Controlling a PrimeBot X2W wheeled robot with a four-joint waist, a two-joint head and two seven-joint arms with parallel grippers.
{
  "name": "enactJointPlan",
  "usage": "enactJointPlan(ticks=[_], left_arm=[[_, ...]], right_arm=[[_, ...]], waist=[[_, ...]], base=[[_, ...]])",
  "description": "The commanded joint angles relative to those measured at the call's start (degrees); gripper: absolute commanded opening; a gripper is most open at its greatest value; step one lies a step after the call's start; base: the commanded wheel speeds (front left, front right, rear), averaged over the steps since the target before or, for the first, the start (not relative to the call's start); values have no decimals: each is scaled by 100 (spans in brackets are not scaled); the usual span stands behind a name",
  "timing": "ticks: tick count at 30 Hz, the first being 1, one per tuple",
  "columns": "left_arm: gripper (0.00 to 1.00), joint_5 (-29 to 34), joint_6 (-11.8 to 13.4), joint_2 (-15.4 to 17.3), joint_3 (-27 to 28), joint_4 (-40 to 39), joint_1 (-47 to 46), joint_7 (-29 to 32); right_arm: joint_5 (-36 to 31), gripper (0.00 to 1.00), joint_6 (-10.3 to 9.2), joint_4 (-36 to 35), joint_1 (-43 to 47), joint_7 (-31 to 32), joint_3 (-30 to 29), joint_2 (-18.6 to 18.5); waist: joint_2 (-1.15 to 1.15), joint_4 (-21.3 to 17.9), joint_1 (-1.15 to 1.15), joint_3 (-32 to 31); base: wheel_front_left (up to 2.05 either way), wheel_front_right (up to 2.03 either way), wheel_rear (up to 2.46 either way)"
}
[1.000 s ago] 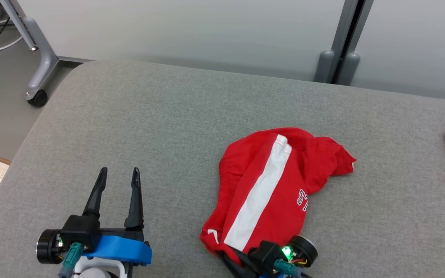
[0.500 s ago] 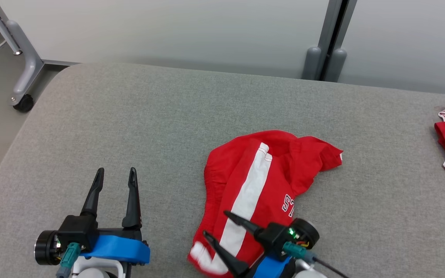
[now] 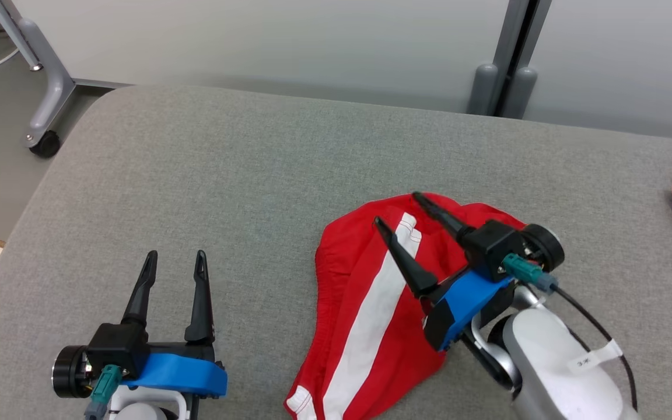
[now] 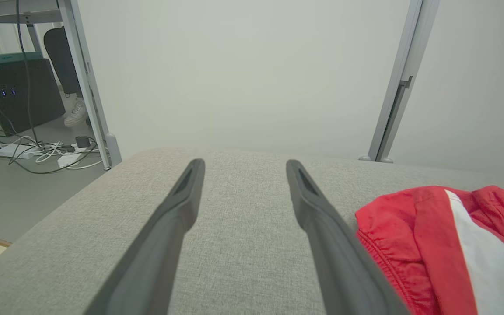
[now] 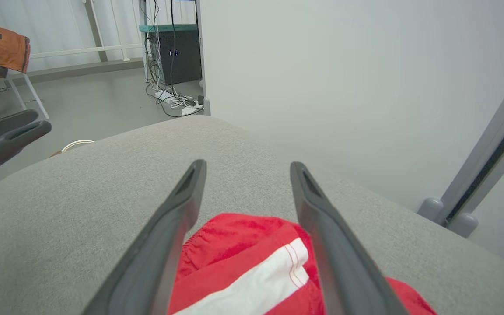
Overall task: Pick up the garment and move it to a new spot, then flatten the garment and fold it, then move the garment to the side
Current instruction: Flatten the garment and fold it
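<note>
Right tool, two slim dark tapered fingers spread apart and empty, hangs over the far half of the garment: soft crumpled red cloth with a gathered elastic hem and a broad white stripe, lying right of centre on the padded grey woven tabletop. Its long axis follows the stripe, from the near edge away and slightly rightward. Well apart, the left tool is spread too

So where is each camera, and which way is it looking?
Head view: on the robot's head, looking down at the grey padded table and red shorts; left jaws and right jaws show, open.
Left wrist view: on the left wrist, along the left jaws toward the wall.
Right wrist view: on the right wrist, along the right jaws, above the shorts.
Shared: all see the shorts' white stripe.
</note>
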Motion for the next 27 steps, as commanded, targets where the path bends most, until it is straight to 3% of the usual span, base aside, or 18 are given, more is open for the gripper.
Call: enactJointPlan(ticks=[1, 10, 24, 25, 27], left_arm=[[100, -6, -16, -13, -12, -17, -77, -25], [100, -71, 8, -22, -93, -40, -210, -25], [100, -308, 145, -26, -351, -19, -422, -25], [100, -316, 147, -26, -377, -17, -443, -26], [100, -348, 169, -25, -422, -4, -467, -25]], right_arm=[[-53, 100, 3, 14, -117, 118, -108, -45], [-358, 100, 3, 661, -474, 780, -433, -115], [-311, 100, 3, 2076, -773, 684, -536, 59], [-300, 85, 3, 2179, -833, 634, -547, 77], [-278, 0, 3, 2351, -932, 500, -572, 109]], waist=[[0, 54, 0, 54], [0, 273, 0, 332], [0, 488, 0, 578], [0, 498, 0, 588], [0, 517, 0, 592]], base=[[0, 0, 0], [0, 0, 0], [0, 0, 0], [0, 0, 0], [0, 0, 0]])
